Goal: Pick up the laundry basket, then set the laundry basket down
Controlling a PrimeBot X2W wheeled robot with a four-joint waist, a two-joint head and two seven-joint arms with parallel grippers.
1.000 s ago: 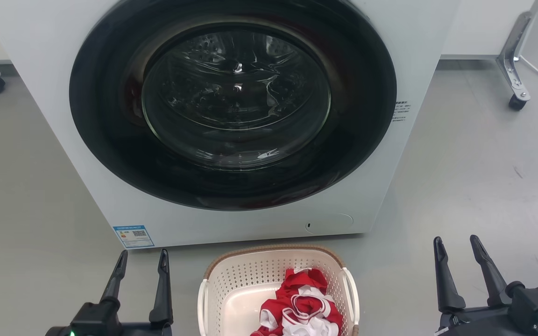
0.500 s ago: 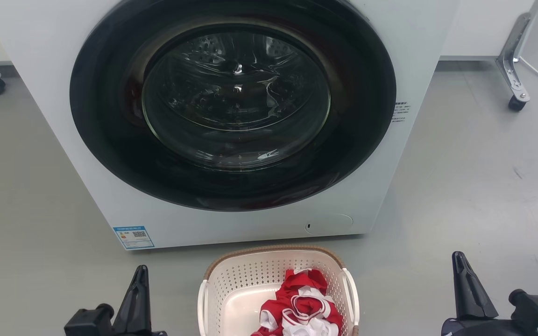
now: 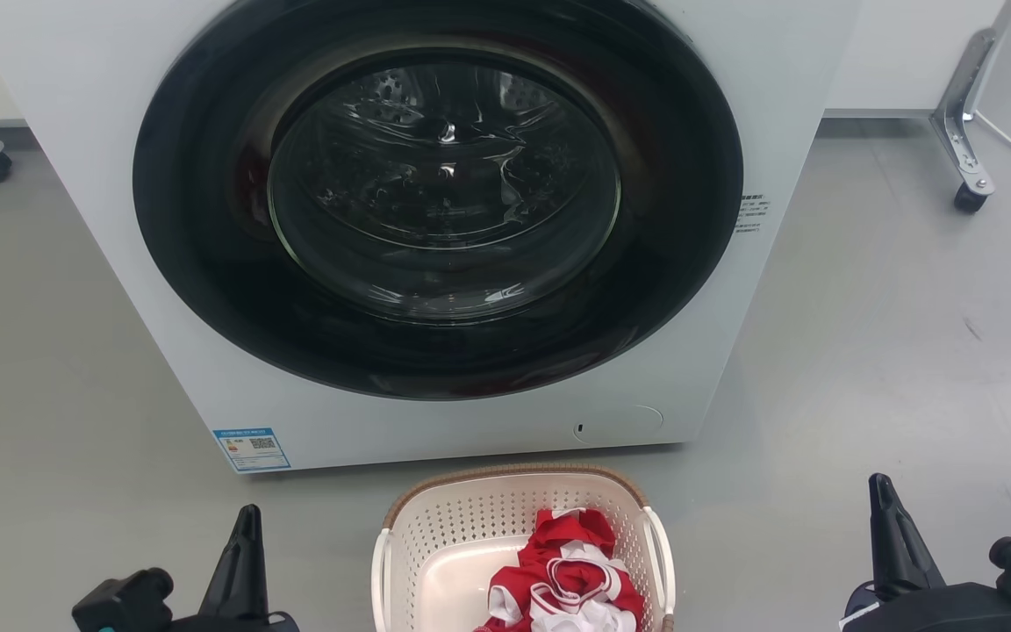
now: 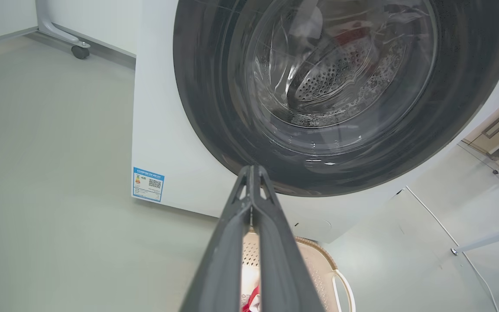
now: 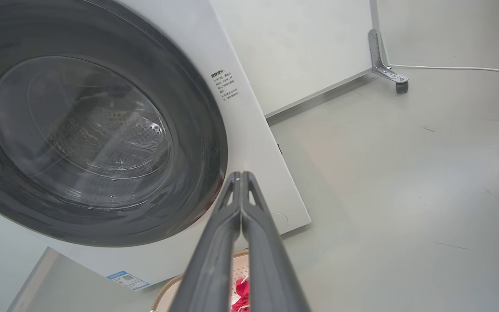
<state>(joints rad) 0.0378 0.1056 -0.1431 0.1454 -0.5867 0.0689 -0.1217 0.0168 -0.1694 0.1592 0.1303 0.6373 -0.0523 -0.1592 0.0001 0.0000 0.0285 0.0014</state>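
Jaws of left gripper (image 3: 247, 527) and right gripper (image 3: 885, 500), spread a second ago, are now pressed together on nothing, with the basket (image 3: 470, 518) left on the floor (image 3: 865, 351) between them, ungrasped, so pickup is judged not yet begun.

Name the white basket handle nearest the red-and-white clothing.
The right-side handle of the cream-white perforated plastic laundry basket: the clothing is heaped toward it, while the left handle borders bare basket floor.
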